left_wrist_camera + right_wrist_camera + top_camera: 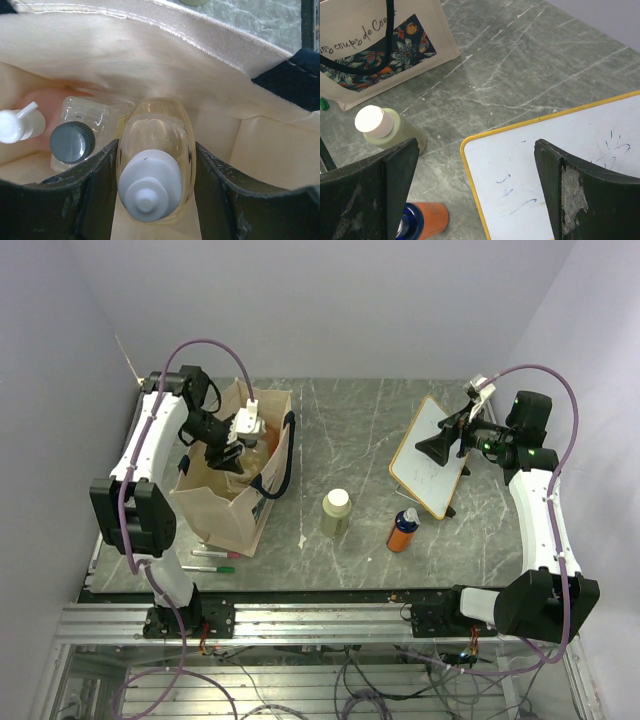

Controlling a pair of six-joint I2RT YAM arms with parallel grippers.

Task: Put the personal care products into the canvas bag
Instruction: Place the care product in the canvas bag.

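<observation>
I am holding the amber bottle (156, 145) in my left pincer (156, 172), the two fingers clamped on its sides, cap pointing back toward my wrist. The pincer is hanging inside the mouth of the bag (225, 515), with the bottle's base aimed down at the bag's floor. Below it the pink bottle (37, 107) and the clear bottle (90, 117) are standing side by side against the far wall, already in. So I am judging this to be the drop of the third of five.

My right pincer (475, 155) is standing wide apart and empty, hovering over the corner of the whiteboard (432, 455). The green bottle (336, 515) is standing upright on the surface (350, 430) just beside the bag, and the orange bottle (403, 532) is standing near the whiteboard, between it and the green one.

The next move, as I am reading it, is to part the left fingers so the amber bottle falls beside the clear one, then lift straight up without snagging the strap or the soft rim. After that the right pincer is best placed for the orange bottle; it is standing upright, so the fingers need to close across its body, not its top
</observation>
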